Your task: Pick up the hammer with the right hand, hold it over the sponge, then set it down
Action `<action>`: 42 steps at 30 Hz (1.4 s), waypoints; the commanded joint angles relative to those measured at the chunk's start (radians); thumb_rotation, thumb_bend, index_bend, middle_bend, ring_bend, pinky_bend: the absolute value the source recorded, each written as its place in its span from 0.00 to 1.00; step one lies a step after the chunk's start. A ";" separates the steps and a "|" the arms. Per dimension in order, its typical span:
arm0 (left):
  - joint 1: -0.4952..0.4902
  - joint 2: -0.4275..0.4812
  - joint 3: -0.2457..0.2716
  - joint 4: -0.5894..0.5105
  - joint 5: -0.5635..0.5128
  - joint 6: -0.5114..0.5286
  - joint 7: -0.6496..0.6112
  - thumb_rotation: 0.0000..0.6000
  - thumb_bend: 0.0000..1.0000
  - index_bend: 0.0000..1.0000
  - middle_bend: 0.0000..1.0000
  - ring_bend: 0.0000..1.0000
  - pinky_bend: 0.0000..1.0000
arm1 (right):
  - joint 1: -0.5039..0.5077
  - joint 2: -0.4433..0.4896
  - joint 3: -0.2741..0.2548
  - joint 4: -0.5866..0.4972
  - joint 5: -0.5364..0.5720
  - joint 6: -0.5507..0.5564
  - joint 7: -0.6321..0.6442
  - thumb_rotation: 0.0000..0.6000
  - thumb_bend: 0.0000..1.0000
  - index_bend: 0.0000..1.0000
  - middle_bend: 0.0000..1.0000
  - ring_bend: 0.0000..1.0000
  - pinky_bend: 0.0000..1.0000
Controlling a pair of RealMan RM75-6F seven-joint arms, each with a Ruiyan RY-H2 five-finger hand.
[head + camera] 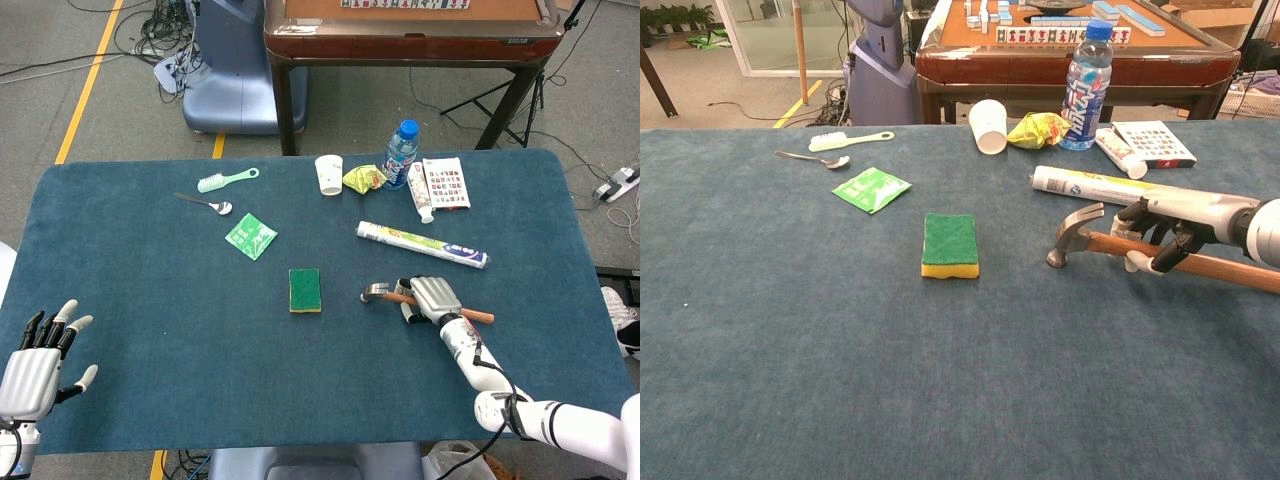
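One risk: right hand (1165, 235) curled round hammer (1120, 245) handle near head, hammer on surface right of sponge (950, 244); long handle may swing down, slip, strike paper roll (1090, 185). Left hand (35, 355) spread, empty.

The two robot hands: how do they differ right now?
The right hand is out over the middle of the table, fingers wrapped around the hammer handle; the left hand sits at the near left edge holding nothing. The right hand's fingers are curled; the left hand's are spread apart. Both have silver backs and dark fingers with white tips.
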 commanded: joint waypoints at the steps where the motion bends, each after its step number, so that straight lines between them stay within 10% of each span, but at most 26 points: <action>1: 0.000 0.000 0.000 0.000 0.000 -0.001 0.001 1.00 0.22 0.22 0.07 0.10 0.00 | 0.001 0.000 -0.001 0.001 0.002 -0.004 0.005 1.00 0.58 0.44 0.52 0.26 0.28; 27: -0.007 0.009 -0.001 -0.016 0.000 -0.012 0.009 1.00 0.22 0.22 0.07 0.09 0.00 | -0.041 -0.027 0.064 0.014 -0.160 0.046 0.242 1.00 0.84 0.59 0.71 0.48 0.30; 35: -0.008 0.018 -0.001 -0.030 0.007 -0.008 0.016 1.00 0.22 0.22 0.07 0.09 0.00 | -0.015 0.036 0.104 -0.038 -0.194 0.015 0.286 1.00 0.88 0.65 0.76 0.55 0.46; 42: -0.002 0.030 0.001 -0.045 0.015 0.004 0.022 1.00 0.22 0.22 0.07 0.09 0.00 | 0.045 0.123 0.151 -0.097 -0.160 -0.064 0.281 1.00 0.93 0.71 0.83 0.65 0.80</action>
